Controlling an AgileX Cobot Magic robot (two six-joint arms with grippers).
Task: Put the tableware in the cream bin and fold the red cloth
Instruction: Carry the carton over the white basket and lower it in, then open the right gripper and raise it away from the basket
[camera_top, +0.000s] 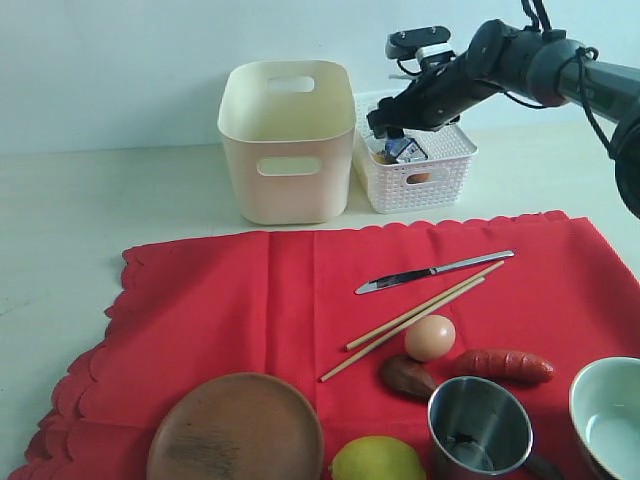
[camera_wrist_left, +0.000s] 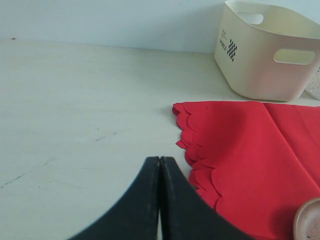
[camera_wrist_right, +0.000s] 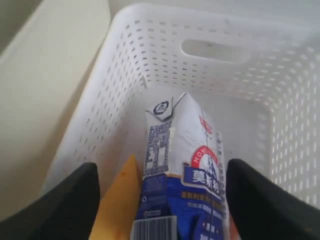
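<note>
Pale tabletop (camera_top: 100, 200) against a plain light wall. Toward the back stands the cream bin (camera_top: 287, 140), and just beside it, on its right, a white lattice basket (camera_top: 420, 165). The red cloth (camera_top: 250, 300) lies spread flat in front of both and covers most of the near table.

On the cloth lie the silver knife (camera_top: 432, 272) and, just in front of it, the pair of chopsticks (camera_top: 415, 318). Nearer the camera are a toy egg (camera_top: 430, 337), a toy sausage (camera_top: 503, 365) and the dark wooden spoon (camera_top: 406, 376). Along the front edge sit the wooden plate (camera_top: 235, 430), a lemon (camera_top: 377, 460), the steel cup (camera_top: 480, 428) and the pale bowl (camera_top: 605, 412).

The right gripper (camera_wrist_right: 165, 200) hangs over the lattice basket, just to the right of the cream bin and well apart from all the tableware. Its jaws are spread wide. A small milk carton (camera_wrist_right: 182, 170) and a yellow cheese wedge (camera_wrist_right: 120, 200) sit in the basket between them.

The left gripper (camera_wrist_left: 160, 165) has its jaws pressed together and holds nothing. It hovers over bare table, near the scalloped left edge of the cloth, with the plate's rim close by and the cream bin well beyond.
</note>
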